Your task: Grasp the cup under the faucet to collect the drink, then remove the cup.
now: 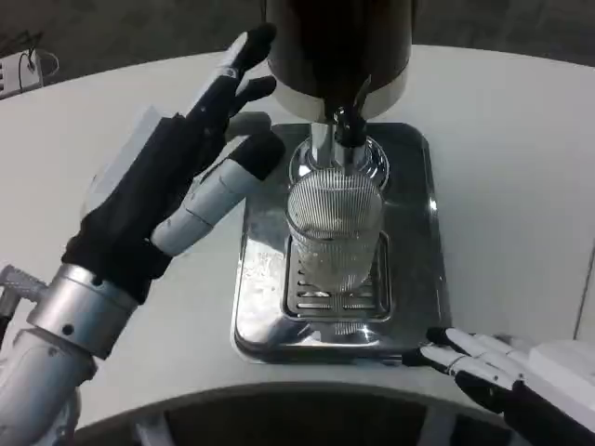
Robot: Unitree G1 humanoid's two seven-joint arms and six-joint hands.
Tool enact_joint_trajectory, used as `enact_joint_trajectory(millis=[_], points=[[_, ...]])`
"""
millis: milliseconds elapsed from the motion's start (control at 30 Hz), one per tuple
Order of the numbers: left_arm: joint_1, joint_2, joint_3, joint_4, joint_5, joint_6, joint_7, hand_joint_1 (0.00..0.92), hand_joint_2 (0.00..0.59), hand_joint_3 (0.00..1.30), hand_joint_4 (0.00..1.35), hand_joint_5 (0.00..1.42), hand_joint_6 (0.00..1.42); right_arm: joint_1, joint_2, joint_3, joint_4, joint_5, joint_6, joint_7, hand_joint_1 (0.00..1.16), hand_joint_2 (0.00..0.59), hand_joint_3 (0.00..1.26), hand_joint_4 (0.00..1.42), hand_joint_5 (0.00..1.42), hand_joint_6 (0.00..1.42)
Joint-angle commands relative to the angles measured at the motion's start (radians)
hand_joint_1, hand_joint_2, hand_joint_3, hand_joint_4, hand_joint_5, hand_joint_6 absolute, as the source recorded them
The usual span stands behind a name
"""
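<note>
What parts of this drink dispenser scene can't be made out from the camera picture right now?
- Dispenser, head view: its upper body is cut off by the top edge.
- Cup: the ribbed clear wall and glare hide whether any drink is inside.
- Right robot hand: its back and forearm run off the bottom right corner.
- Tray: its left rim is partly covered by the left robot hand.
</note>
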Motion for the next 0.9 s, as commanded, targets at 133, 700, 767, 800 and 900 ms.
enact_joint_trajectory(millis=[133,700,767,800,900], points=[[-0.056,-0.035,-0.055,-0.066,0.008,0.092,-0.029,0.000,0.058,0.04,0.00,0.10,0.20,0.016,0.016,-0.022,-0.015,0.013,-0.039,-0.010,0.42,0.517,0.11,0.00,0.03,0.00],[-0.227,-0.027,-0.130,-0.047,0.088,0.261,-0.075,0.000,0.055,0.04,0.00,0.09,0.17,0.030,0.027,-0.043,-0.015,0.032,-0.056,-0.008,0.42,0.517,0.11,0.01,0.03,0.00],[-0.245,-0.020,-0.141,-0.040,0.102,0.282,-0.091,0.000,0.055,0.04,0.00,0.09,0.17,0.032,0.027,-0.050,-0.015,0.038,-0.060,-0.008,0.42,0.517,0.11,0.01,0.03,0.00],[-0.253,-0.019,-0.146,-0.034,0.105,0.289,-0.099,0.000,0.054,0.04,0.00,0.09,0.17,0.034,0.027,-0.054,-0.015,0.041,-0.063,-0.008,0.42,0.517,0.11,0.01,0.03,0.01],[-0.269,-0.016,-0.158,-0.020,0.118,0.302,-0.113,0.000,0.052,0.04,0.00,0.09,0.17,0.039,0.027,-0.063,-0.015,0.051,-0.071,-0.008,0.42,0.517,0.11,0.01,0.03,0.01]])
